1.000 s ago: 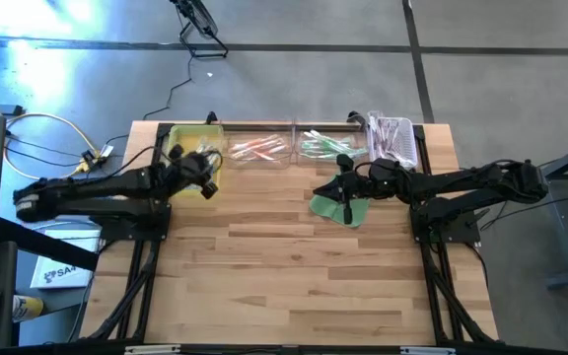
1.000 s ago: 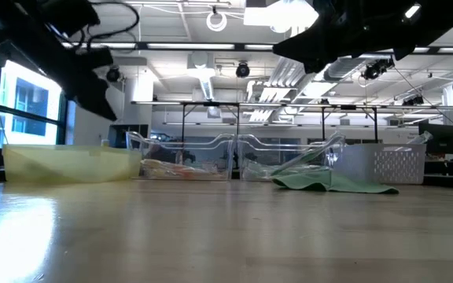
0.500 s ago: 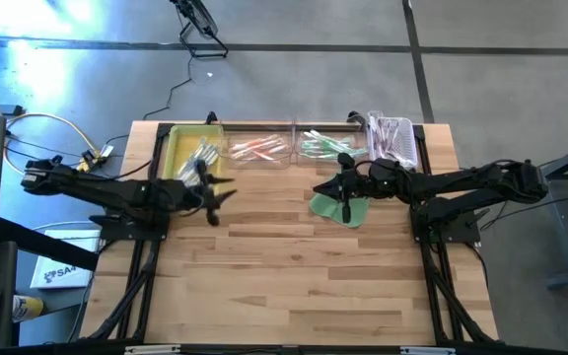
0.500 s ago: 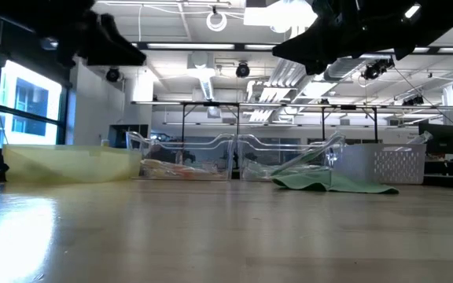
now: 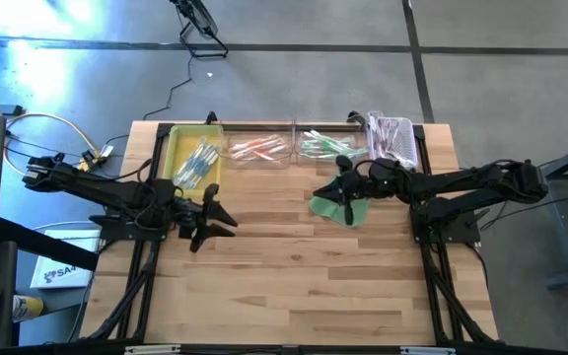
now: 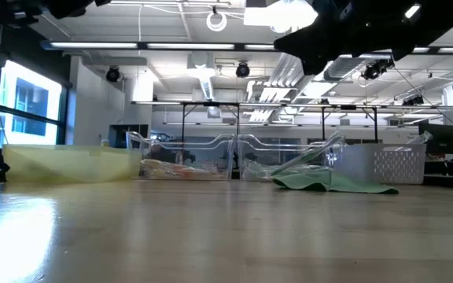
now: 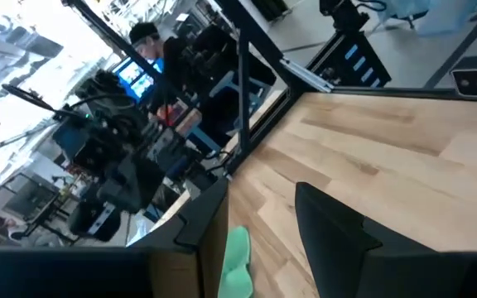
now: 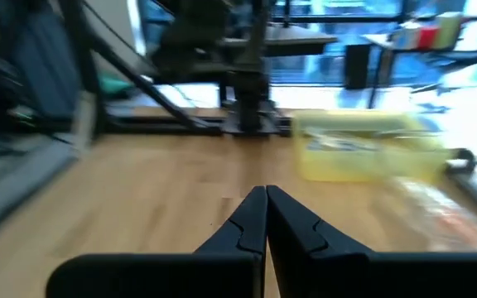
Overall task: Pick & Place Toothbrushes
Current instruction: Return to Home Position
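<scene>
**Both tools empty; toothbrushes lie in the far row of bins**

Near side: bare wooden worktop [image 5: 294, 286], planks running left to right.

Left tool [image 5: 220, 212]: hangs over the worktop just on the near side of the yellow bin [image 5: 169, 153], slightly toward the worktop's middle. Its fingers are partly open. The left wrist view shows plain wood and a strip of green through the gap, with nothing gripped. The left arm runs out past the worktop's left edge.

Green cloth [image 5: 323, 207]: lies flat on the worktop, well to the right of the yellow bin and a little nearer than it.

Right tool [image 8: 265, 194]: sits above the green cloth. The low view shows the arm high up, with the cloth lying free on the wood below. The fingers are pressed together with no gap and nothing between them. The right wrist view looks across the worktop to the yellow bin.

Far row along the back edge:
- The yellow bin is at the left end, with pale toothbrushes [image 5: 200, 163] lying aslant inside.
- Just beside it to the right is the first clear bin [image 5: 264, 164], holding orange toothbrushes [image 5: 259, 148].
- Beside that is the second clear bin [image 5: 358, 138], holding green toothbrushes [image 5: 321, 148].
- Farthest from the yellow bin is a white slatted basket [image 5: 390, 138], holding pinkish wrapped toothbrushes [image 5: 390, 133].

Beyond the yellow bin, in the low view: a room with ceiling strip lights [image 6: 211, 45] and black-framed benches [image 6: 274, 110].
</scene>
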You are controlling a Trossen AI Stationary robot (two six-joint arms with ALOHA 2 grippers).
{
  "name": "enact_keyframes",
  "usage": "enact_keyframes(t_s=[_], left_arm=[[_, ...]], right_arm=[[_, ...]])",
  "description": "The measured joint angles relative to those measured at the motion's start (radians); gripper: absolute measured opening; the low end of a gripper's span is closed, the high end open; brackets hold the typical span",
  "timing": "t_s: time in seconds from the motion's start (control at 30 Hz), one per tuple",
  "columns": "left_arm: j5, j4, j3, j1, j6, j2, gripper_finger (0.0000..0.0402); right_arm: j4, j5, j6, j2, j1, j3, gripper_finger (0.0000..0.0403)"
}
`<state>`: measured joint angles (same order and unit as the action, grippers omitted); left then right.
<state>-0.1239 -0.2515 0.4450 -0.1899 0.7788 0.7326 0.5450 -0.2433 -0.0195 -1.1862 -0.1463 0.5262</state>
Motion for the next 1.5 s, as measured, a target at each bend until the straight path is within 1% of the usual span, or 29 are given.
enact_keyframes(t_s=[0.07, 0.13, 0.2, 0.3, 0.33, 0.43, 0.6, 0.67, 0.83, 0.87, 1.0, 1.07, 1.27, 1.4, 1.5], left_arm=[[0.004, 0.004, 0.000, 0.000, 0.000, 0.000, 0.0136], [0.008, 0.027, 0.000, 0.000, 0.002, 0.000, 0.0136], [0.010, 0.046, 0.000, 0.000, 0.002, 0.000, 0.0136], [0.011, 0.068, 0.000, 0.000, 0.002, 0.000, 0.0136], [0.011, 0.079, 0.000, 0.000, 0.002, 0.000, 0.0136], [0.012, 0.093, 0.000, 0.000, 0.002, 0.000, 0.0136], [0.014, 0.098, 0.000, 0.000, 0.002, 0.000, 0.0136], [0.014, 0.098, 0.000, 0.000, 0.002, 0.000, 0.0136], [0.014, 0.098, 0.000, 0.000, -0.001, 0.000, 0.0136], [0.014, 0.096, 0.000, 0.000, -0.005, 0.000, 0.0136], [0.014, 0.088, 0.000, 0.000, -0.004, -0.001, 0.0136], [0.014, 0.089, 0.000, 0.000, 0.000, -0.005, 0.0136], [0.013, 0.090, 0.000, 0.000, 0.001, -0.005, 0.0136], [0.013, 0.090, 0.000, 0.000, 0.003, -0.005, 0.0136], [0.013, 0.090, 0.000, 0.000, 0.012, -0.005, 0.0136]], right_arm=[[0.007, -0.063, -0.063, 0.000, 0.001, 0.000, 0.0002], [0.006, -0.118, -0.089, 0.000, 0.012, 0.000, 0.0002], [0.006, -0.088, -0.061, 0.000, 0.044, 0.000, 0.0002], [0.006, 0.021, 0.010, 0.000, 0.116, 0.000, 0.0002], [0.006, 0.041, 0.018, 0.000, 0.137, 0.000, 0.0002], [-0.001, 0.050, -0.004, 0.007, 0.173, 0.000, 0.0002], [-0.073, -0.047, -0.081, 0.043, 0.158, 0.000, 0.0002], [-0.102, -0.056, -0.087, 0.068, 0.142, 0.000, 0.0002], [-0.198, -0.107, -0.057, 0.192, 0.080, 0.000, 0.0002], [-0.217, -0.102, -0.044, 0.227, 0.073, 0.000, 0.0002], [-0.319, 0.015, 0.010, 0.365, 0.065, 0.001, 0.0002], [-0.395, 0.051, 0.019, 0.424, 0.065, 0.001, 0.0002], [-0.559, 0.114, -0.011, 0.544, 0.076, 0.001, 0.0002], [-0.599, 0.123, -0.004, 0.624, 0.089, 0.000, 0.0002], [-0.622, 0.165, 0.008, 0.674, 0.095, 0.000, 0.0002]])
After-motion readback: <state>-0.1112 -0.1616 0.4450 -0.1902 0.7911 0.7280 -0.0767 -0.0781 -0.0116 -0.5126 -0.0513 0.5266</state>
